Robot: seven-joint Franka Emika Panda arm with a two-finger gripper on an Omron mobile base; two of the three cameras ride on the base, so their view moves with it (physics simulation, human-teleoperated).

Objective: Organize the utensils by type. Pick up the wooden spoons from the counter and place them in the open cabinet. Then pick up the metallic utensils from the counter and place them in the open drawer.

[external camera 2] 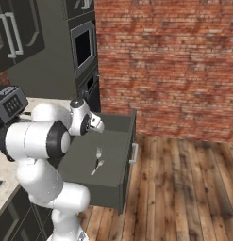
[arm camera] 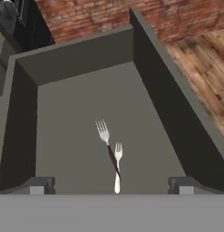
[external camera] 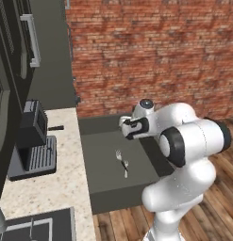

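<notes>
My end effector [arm camera: 111, 189] hung over the open drawer [arm camera: 72, 118] with its tips spread wide apart and nothing between them. Below it, on the drawer's flat bottom, lay two small metal utensils touching each other: one silver fork [arm camera: 117, 165] and a dark-handled piece with silver tines [arm camera: 104, 136]. A coffee machine [external camera: 35, 139] stood on the bench [external camera: 61, 181].

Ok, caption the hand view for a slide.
Open gripper above the open drawer, two silver forks lying crossed inside.
</notes>
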